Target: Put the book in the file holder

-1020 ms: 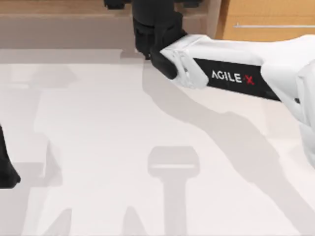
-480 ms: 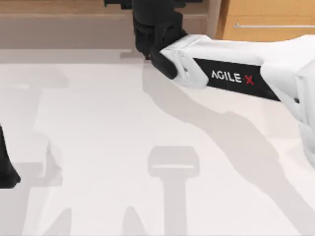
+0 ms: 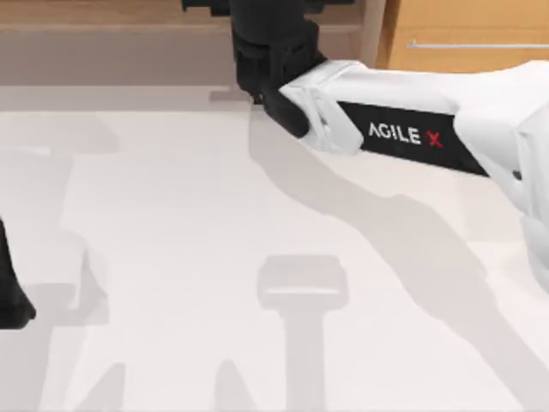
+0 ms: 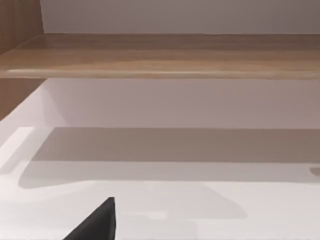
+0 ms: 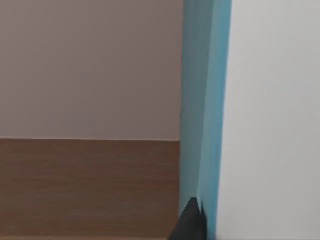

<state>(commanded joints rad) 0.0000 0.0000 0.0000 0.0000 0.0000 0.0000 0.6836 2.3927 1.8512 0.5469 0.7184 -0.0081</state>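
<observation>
My right arm reaches from the right across to the back middle of the table, and its dark gripper (image 3: 257, 73) sits at the table's far edge. In the right wrist view the book (image 5: 202, 100) stands edge-on as a narrow teal strip. One dark fingertip (image 5: 190, 222) presses against its side, and the gripper looks shut on it. The file holder is hidden. My left arm (image 3: 9, 292) stays parked at the left edge of the table, and one of its dark fingertips (image 4: 97, 225) shows low over the white tabletop.
A wooden ledge (image 3: 103, 13) and a wooden cabinet (image 3: 463, 30) run along the back of the white table (image 3: 171, 240). The left wrist view shows the same wooden ledge (image 4: 165, 55) beyond the tabletop.
</observation>
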